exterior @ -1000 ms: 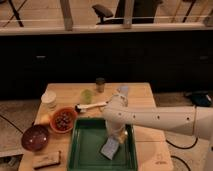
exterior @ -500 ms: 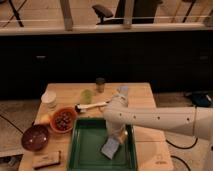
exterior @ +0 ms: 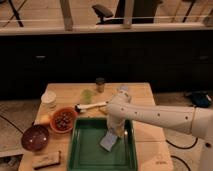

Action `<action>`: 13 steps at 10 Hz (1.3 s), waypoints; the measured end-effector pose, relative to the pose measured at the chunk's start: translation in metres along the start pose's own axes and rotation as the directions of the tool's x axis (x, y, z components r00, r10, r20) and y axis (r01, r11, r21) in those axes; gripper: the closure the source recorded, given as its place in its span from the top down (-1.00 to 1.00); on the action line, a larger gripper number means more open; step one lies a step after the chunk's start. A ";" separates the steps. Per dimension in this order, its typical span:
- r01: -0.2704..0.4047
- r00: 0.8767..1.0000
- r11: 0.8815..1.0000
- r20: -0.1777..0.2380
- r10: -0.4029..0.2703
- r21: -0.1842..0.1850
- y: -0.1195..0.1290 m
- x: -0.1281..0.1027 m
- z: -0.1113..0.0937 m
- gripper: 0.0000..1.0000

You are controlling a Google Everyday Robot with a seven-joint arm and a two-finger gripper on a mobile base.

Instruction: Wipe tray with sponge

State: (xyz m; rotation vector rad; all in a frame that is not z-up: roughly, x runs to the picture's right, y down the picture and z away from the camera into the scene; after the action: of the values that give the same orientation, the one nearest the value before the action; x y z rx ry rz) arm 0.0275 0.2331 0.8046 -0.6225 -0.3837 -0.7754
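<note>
A green tray sits at the front middle of the wooden table. A pale blue-grey sponge lies flat inside it, right of centre. My white arm comes in from the right and bends down over the tray. The gripper points down at the sponge's upper right edge, gripping it.
An orange bowl of dark round things, a dark red bowl and a brown block lie left of the tray. A brush with a white handle, a green cup, a small jar and a white cup stand behind it.
The sponge and gripper have shifted slightly within the tray; the arm holds nearly the same pose.
</note>
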 end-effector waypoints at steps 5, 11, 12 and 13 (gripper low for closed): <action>0.189 0.978 0.981 0.081 -0.192 0.052 -0.006 -0.068 -0.011 -1.00; 0.086 0.996 0.996 0.020 -0.086 0.029 0.041 -0.012 -0.021 -1.00; 0.068 0.998 0.997 0.008 -0.069 0.029 0.036 0.001 -0.018 -1.00; 0.061 0.998 0.998 0.006 -0.062 0.032 0.029 0.006 -0.015 -1.00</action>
State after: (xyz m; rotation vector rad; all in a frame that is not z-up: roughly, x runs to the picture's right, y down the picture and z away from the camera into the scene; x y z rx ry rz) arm 0.0544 0.2365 0.7856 -0.5862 -0.4223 -0.8246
